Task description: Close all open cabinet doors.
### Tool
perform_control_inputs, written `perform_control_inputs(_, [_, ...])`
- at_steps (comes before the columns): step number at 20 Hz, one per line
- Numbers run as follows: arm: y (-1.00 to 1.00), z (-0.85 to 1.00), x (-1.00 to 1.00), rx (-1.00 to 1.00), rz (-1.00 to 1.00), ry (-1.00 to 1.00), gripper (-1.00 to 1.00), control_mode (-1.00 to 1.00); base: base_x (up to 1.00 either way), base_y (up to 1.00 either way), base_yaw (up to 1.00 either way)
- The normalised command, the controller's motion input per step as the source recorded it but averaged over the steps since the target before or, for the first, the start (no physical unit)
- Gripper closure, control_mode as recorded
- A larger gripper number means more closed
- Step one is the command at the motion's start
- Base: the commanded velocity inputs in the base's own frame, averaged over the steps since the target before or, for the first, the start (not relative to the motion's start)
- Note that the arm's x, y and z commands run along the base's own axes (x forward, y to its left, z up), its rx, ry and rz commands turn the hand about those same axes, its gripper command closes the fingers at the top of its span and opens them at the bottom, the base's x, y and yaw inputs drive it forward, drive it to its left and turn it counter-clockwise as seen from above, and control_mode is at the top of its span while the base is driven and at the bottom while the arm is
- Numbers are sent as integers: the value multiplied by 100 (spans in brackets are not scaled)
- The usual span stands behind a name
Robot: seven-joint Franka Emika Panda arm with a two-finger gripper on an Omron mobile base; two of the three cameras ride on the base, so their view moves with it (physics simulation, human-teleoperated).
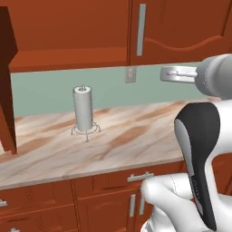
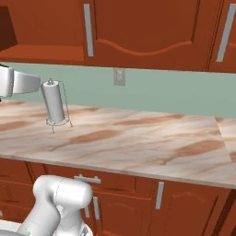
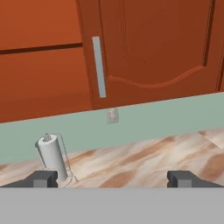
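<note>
The gripper (image 3: 112, 179) was spread wide with nothing between its two dark fingertips (image 3: 43, 179), which stood far apart at the bottom of the hand view. Just beyond the left fingertip, and a little inward of it, a paper towel roll (image 3: 51, 156) stood upright in a thin wire holder on the marble-patterned countertop (image 3: 144, 162). Farther off, past the pale green backsplash (image 3: 166, 116) with its small wall outlet (image 3: 112, 115), a closed cabinet door (image 3: 153, 48) hung above and ahead of the fingers, roughly over the gap between them and well apart from both. It was reddish-brown wood with a raised, arch-edged panel; its long axis ran vertically and its face looked toward the hand. Its long flat grey bar handle (image 3: 99, 66) stood upright near the door's left edge. In the left base view, an open cabinet door (image 1: 7, 86) swung out edge-on at the far left, dark on its visible side, beside the open cabinet's interior (image 1: 68, 59).
</note>
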Motion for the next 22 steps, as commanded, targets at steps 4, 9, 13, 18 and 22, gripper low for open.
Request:
perform_control_inputs(4, [0,0,0,0,0,0,-100,100,-19,46,2])
perform_control_inputs(9, [0,0,0,0,0,0,-100,100,-15,57,1])
perform_control_inputs(13, [0,0,0,0,0,0,-100,100,-18,56,2])
perform_control_inputs(18, [0,0,0,0,0,0,-100,100,-62,-4,0])
perform_control_inputs(22, [0,0,0,0,0,0,-100,100,-71,-15,0])
